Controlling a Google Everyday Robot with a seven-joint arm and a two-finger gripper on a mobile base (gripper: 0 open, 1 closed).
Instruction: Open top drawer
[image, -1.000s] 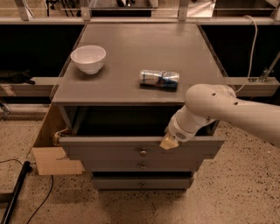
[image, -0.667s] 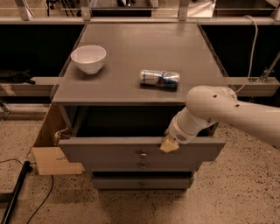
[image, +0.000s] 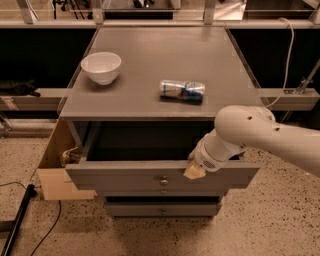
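The top drawer (image: 130, 176) is a wide grey drawer with a small round brass knob (image: 163, 182) at its centre. It stands pulled out from the grey cabinet, its dark inside showing under the cabinet top. My gripper (image: 195, 170) sits at the end of the white arm, at the top edge of the drawer front, right of the knob. Only a cream tip of it shows past the wrist.
A white bowl (image: 101, 67) and a lying can (image: 182, 91) rest on the cabinet top (image: 150, 50). Narrower grey drawers (image: 162, 207) sit below. A cardboard box (image: 56, 172) stands on the floor at the left, and a black cable (image: 20, 220) runs beside it.
The drawer front and my gripper on it have come slightly further out toward the camera. Bowl and can have not moved.
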